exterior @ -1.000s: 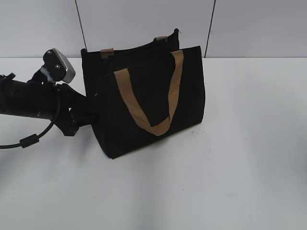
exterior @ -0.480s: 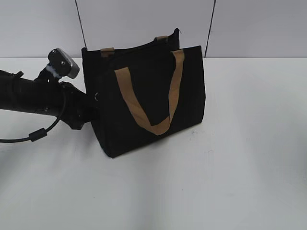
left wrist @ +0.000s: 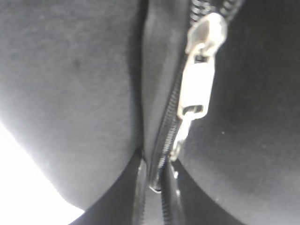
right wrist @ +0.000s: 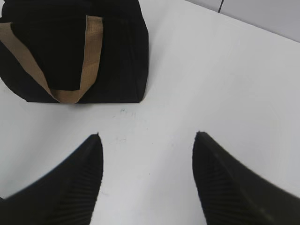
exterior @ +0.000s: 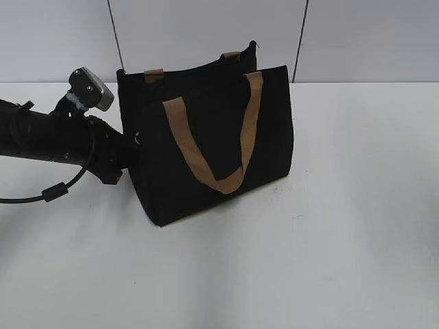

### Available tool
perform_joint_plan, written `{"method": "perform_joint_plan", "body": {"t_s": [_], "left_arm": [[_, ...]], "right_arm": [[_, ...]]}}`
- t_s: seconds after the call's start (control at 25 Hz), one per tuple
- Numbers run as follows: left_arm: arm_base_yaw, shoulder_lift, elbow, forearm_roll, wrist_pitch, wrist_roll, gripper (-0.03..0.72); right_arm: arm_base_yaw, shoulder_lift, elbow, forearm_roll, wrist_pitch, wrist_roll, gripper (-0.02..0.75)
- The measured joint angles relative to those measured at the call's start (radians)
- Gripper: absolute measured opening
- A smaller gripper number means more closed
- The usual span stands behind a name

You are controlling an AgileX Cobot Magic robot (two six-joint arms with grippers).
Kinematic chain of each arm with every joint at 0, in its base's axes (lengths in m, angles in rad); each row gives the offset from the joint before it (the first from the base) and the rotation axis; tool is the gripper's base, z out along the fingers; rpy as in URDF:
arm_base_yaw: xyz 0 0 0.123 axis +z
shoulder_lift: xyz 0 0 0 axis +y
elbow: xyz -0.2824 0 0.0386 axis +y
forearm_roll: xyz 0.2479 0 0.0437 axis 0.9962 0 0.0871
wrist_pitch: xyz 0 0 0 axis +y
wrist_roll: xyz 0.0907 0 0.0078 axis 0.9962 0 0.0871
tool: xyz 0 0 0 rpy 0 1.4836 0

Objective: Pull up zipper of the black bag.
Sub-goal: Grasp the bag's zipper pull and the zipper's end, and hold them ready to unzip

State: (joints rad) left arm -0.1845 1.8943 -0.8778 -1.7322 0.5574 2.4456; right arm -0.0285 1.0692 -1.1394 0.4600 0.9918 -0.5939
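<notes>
The black bag (exterior: 274, 123) stands on the white table with a tan strap handle (exterior: 206, 171) hanging down its front. My left gripper (exterior: 134, 147) is pressed against the bag's left end. In the left wrist view the zipper (left wrist: 164, 140) runs up the fabric with its silver slider and tab (left wrist: 199, 79). The small silver ring pull (left wrist: 157, 187) sits between my left fingers (left wrist: 117, 197), which are closing around it. My right gripper (right wrist: 147, 140) is open and empty above the table, short of the bag (right wrist: 117, 47). It does not show in the exterior view.
The white table (exterior: 343, 240) runs to a grey panelled wall (exterior: 206, 27) behind the bag. The left arm's black cable (exterior: 55, 192) hangs beside it. A second tan handle (exterior: 154, 74) shows at the bag's far top edge.
My left arm has moved slightly right against the bag's left end, then held almost still. The bag has barely shifted.
</notes>
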Motion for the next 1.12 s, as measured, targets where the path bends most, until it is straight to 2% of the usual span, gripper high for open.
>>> {"method": "perform_joint_plan", "body": {"t_s": [0.12,0.2,0.36,0.48,0.84,1.12], "left_arm": [[0.0,0.0,0.0,0.0,0.0,0.0,0.085],[0.0,0.0,0.0,0.0,0.0,0.0,0.05],[0.0,-0.019,0.0,0.001,-0.027,-0.008,0.037],[0.0,-0.083,0.0,0.02,-0.067,-0.079,0.036],[0.0,-0.281,0.0,0.272,-0.087,-0.285,0.034],[0.0,-0.387,0.0,0.352,-0.075,-0.352,0.033]], "right_arm": [[0.0,0.0,0.0,0.008,-0.001,0.0,0.465],[0.0,0.0,0.0,0.017,-0.002,-0.001,0.465],[0.0,0.0,0.0,0.049,-0.009,-0.022,0.465],[0.0,0.0,0.0,0.067,-0.015,-0.032,0.465],[0.0,0.0,0.0,0.192,-0.076,-0.122,0.465],[0.011,0.037,-0.025,0.256,-0.077,-0.149,0.465]]}}
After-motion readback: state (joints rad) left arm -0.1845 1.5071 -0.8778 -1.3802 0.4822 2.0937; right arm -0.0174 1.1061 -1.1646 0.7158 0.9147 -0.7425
